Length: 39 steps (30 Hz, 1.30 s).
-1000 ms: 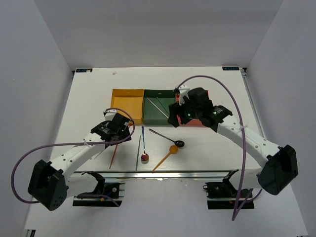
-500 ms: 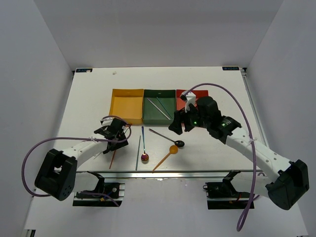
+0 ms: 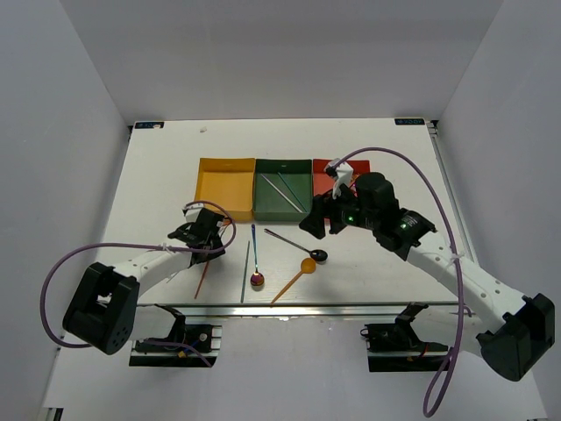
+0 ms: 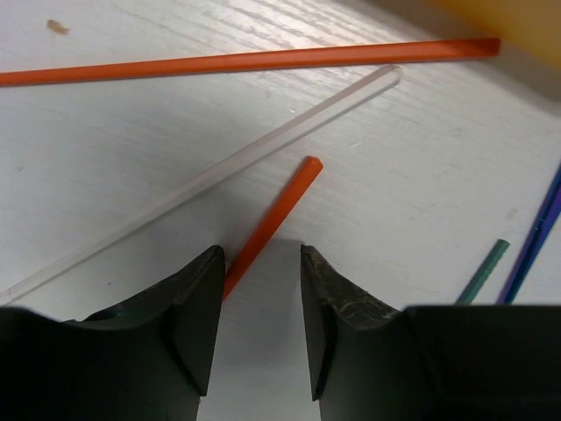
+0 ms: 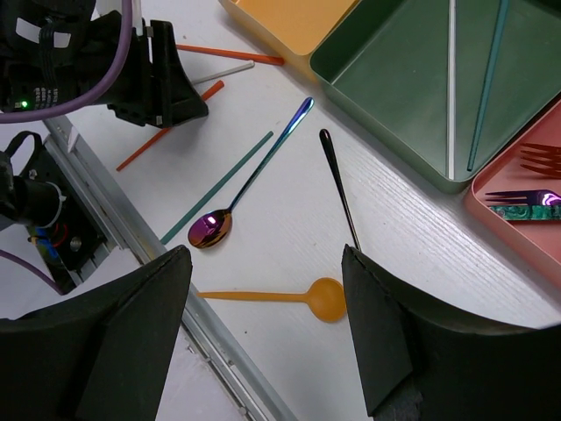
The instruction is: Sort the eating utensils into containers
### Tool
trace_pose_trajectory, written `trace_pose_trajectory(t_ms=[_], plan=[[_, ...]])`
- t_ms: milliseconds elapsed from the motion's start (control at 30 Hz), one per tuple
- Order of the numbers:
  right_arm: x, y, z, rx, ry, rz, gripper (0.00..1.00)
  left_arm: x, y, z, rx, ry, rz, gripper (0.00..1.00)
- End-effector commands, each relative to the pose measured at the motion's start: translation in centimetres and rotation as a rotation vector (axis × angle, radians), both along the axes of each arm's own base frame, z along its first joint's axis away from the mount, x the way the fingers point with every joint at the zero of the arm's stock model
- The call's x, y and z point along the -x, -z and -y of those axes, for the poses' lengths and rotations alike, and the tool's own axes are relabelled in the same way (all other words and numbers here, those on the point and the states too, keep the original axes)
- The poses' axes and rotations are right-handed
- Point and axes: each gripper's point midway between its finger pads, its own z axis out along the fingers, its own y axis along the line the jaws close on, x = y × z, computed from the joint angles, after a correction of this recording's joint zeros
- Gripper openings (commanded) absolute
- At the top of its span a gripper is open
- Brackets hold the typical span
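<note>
My left gripper [image 3: 208,239] is open and low over the table, its jaws on either side of an orange chopstick [image 4: 273,215] that touches the left finger. A clear chopstick [image 4: 219,171] and a second orange chopstick [image 4: 245,61] lie just beyond it. My right gripper [image 5: 265,263] is wide open and empty above an orange spoon [image 5: 326,298], with a purple spoon [image 5: 210,230], a black spoon [image 5: 337,189] and a green chopstick [image 5: 219,189] nearby. The yellow tray [image 3: 210,187] looks empty. The green tray [image 3: 263,206] holds a silver chopstick [image 5: 451,88] and a green one [image 5: 486,79]. The red tray [image 5: 500,215] holds forks [image 5: 526,195].
A metal rail [image 3: 289,306] runs along the table's near edge just below the spoons. The three trays stand side by side at mid-table. My right arm [image 3: 438,254] covers part of the red tray in the top view.
My right gripper has risen slightly, staying near the front of the red tray. My left gripper has moved slightly nearer, down onto the orange chopstick.
</note>
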Motion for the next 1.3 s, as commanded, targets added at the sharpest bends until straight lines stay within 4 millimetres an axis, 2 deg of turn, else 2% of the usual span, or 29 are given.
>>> trace_pose_trajectory(t_ms=[0,100,267,433,500,667,867,933,1067,1133,1267], plan=[[0.0,-1.2,-0.1,-0.041,0.014,0.032,0.74,2.5,2.2,1.5,0.075,0.058,-0.109,0.49],[0.1,-1.4,0.2,-0.045,0.025,0.031,0.74,2.8,2.4,1.8,0.076,0.078,-0.114,0.49],[0.3,-1.8,0.4,-0.060,0.036,0.037,0.74,3.4,3.1,1.9,0.029,0.098,-0.145,0.42],[0.4,-1.9,0.6,-0.070,0.046,0.036,0.74,4.6,4.7,1.9,-0.035,0.122,-0.192,0.40],[0.5,-2.0,0.6,-0.072,0.045,0.036,0.74,4.8,5.0,1.7,-0.053,0.122,-0.194,0.34],[0.6,-2.1,0.6,-0.070,0.041,0.041,0.74,5.1,5.3,1.5,-0.110,0.138,-0.197,0.33],[0.9,-2.6,0.8,-0.088,0.041,0.050,0.75,5.6,5.8,1.4,-0.161,0.145,-0.218,0.22],[0.9,-2.7,0.9,-0.086,0.043,0.051,0.74,5.7,5.9,1.5,-0.167,0.151,-0.220,0.14],[1.1,-3.2,1.3,-0.095,0.050,0.065,0.74,6.0,6.2,1.6,-0.162,0.159,-0.226,0.11],[1.2,-3.4,1.3,-0.098,0.048,0.070,0.74,6.1,6.1,1.7,-0.162,0.165,-0.229,0.00],[1.3,-3.9,1.5,-0.106,0.056,0.079,0.74,5.5,4.5,2.5,-0.156,0.186,-0.207,0.00]])
